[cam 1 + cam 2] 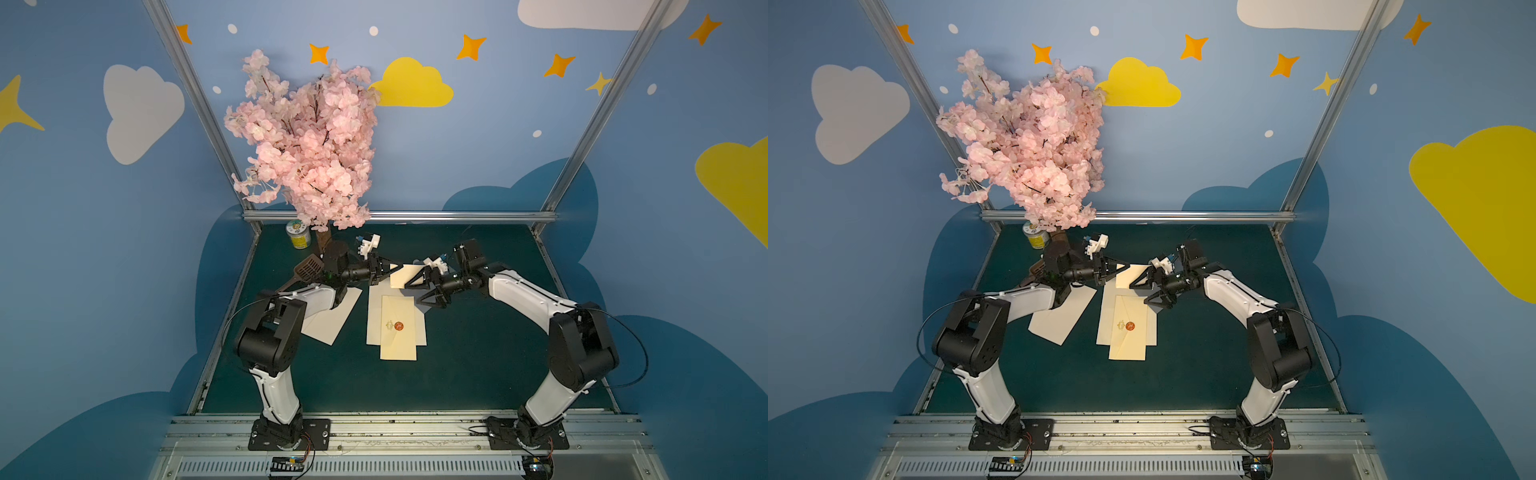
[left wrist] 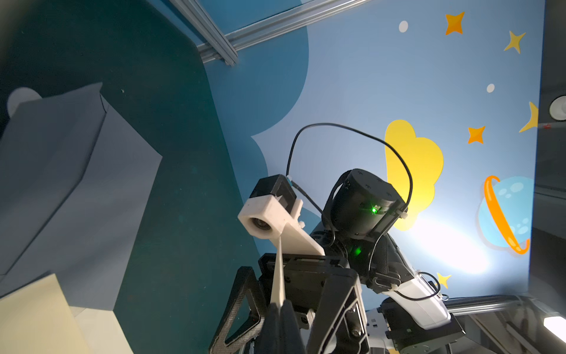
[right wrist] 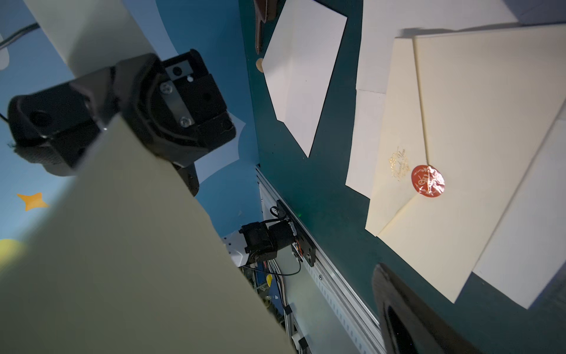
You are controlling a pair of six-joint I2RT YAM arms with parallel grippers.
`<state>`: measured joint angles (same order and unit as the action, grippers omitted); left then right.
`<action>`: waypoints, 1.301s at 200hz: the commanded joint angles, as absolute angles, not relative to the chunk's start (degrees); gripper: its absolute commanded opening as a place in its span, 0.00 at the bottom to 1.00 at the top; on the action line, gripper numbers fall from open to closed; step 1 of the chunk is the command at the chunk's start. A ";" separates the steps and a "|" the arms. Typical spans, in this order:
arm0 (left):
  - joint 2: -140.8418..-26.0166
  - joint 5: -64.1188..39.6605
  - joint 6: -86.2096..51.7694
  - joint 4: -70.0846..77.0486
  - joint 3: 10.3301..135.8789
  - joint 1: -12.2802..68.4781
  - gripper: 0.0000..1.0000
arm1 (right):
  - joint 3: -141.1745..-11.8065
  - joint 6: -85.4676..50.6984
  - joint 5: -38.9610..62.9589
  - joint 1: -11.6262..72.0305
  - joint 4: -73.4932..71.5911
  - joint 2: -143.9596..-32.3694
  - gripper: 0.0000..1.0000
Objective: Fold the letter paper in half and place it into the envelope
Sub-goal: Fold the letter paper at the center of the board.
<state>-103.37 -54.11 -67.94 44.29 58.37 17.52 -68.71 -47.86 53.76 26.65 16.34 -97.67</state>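
A cream letter paper (image 1: pixel 402 276) hangs above the back of the green mat between the two arms. My left gripper (image 1: pixel 399 266) is shut on one edge of it. In the left wrist view the paper (image 2: pixel 278 275) shows edge-on, pinched between the closed jaws (image 2: pixel 280 306). My right gripper (image 1: pixel 414 293) stands open at the paper's other side, its jaws wide apart. In the right wrist view the sheet (image 3: pixel 122 245) fills the foreground and one black finger (image 3: pixel 407 315) shows beside it. The cream envelope (image 1: pixel 398 332) with a red seal (image 3: pixel 428 180) lies flat mid-mat, in both top views (image 1: pixel 1127 332).
White sheets (image 1: pixel 374 307) lie under the envelope. Another white sheet (image 1: pixel 332 322) lies partly under the left arm. A pink blossom tree (image 1: pixel 307 141), a can (image 1: pixel 298 234) and a brown slotted spatula (image 1: pixel 307 268) stand at the back left. Metal rails frame the mat.
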 commanded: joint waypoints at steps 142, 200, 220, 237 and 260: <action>-86.05 -8.08 -70.36 25.82 47.69 26.13 0.03 | -61.90 -79.27 41.10 29.24 -25.35 -99.49 0.73; -82.70 2.29 -70.85 22.26 46.95 29.79 0.03 | -63.05 -80.22 39.20 32.03 -25.29 -100.97 0.38; -83.75 0.90 -71.54 25.04 46.51 29.88 0.03 | -64.10 -80.27 39.92 32.26 -24.89 -101.86 0.15; -84.66 -2.36 -70.59 26.72 46.91 29.73 0.09 | -65.18 -78.06 40.47 32.18 -20.92 -101.41 0.00; -85.66 -7.67 -69.14 28.29 46.96 29.05 0.29 | -65.69 -74.64 41.54 31.50 -17.23 -99.94 0.00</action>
<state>-84.73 -2.11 -70.85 24.69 47.11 29.54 -63.61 -78.54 40.10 31.99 -21.39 -101.30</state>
